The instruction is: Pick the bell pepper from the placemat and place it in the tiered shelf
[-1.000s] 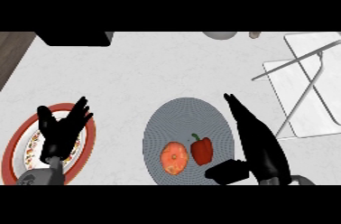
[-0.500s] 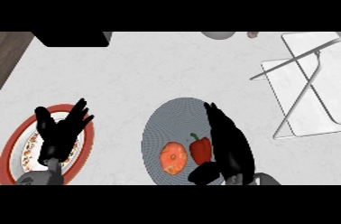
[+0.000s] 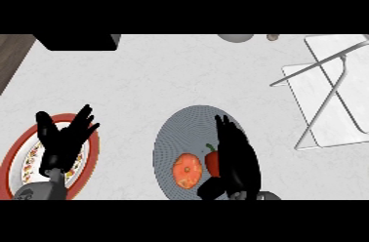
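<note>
White marble surface (image 3: 144, 80). Red bell pepper (image 3: 212, 162) sits on the grey placemat (image 3: 180, 126), touching the right hand (image 3: 234, 155), whose fingers are straight, not curled yet. Probably light, waxy, slippery; I'd wrap its body, not the stem.

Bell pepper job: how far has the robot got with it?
Early stage. The bell pepper lies on the grey placemat beside an orange fruit, not lifted. The right hand is right against it, fingers straight. The left hand rests open over a plate. Grasping and carrying to the tiered shelf remain.
</note>
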`<control>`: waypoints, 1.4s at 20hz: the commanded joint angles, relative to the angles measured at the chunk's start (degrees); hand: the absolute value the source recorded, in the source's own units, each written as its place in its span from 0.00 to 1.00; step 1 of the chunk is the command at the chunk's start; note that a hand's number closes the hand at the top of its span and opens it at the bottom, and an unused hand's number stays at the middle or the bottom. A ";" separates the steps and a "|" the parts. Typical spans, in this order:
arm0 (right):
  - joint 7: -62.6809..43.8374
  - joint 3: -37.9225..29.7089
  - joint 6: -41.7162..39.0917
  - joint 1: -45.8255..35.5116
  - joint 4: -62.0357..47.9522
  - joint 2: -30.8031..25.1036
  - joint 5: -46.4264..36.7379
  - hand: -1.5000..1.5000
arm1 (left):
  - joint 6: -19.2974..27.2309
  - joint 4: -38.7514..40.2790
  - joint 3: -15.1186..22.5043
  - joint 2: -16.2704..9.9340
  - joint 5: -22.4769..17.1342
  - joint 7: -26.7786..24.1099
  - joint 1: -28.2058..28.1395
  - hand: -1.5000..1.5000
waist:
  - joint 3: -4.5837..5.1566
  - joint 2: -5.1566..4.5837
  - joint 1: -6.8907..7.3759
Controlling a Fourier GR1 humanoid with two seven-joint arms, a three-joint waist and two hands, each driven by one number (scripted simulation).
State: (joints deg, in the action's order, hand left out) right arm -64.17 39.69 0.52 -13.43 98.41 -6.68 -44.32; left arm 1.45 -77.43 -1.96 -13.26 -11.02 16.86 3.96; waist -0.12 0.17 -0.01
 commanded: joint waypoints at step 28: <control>11.80 -6.88 9.90 -2.40 -25.73 6.67 -5.69 0.00 | -0.20 0.58 -1.54 4.68 4.73 -0.11 -0.28 0.50 | 0.11 -0.20 0.23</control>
State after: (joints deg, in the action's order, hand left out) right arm -53.77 32.03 8.23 -13.67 76.64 -0.05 -52.77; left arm -0.38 -77.51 -4.08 -10.39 -7.71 16.57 2.21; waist 0.02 0.10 0.17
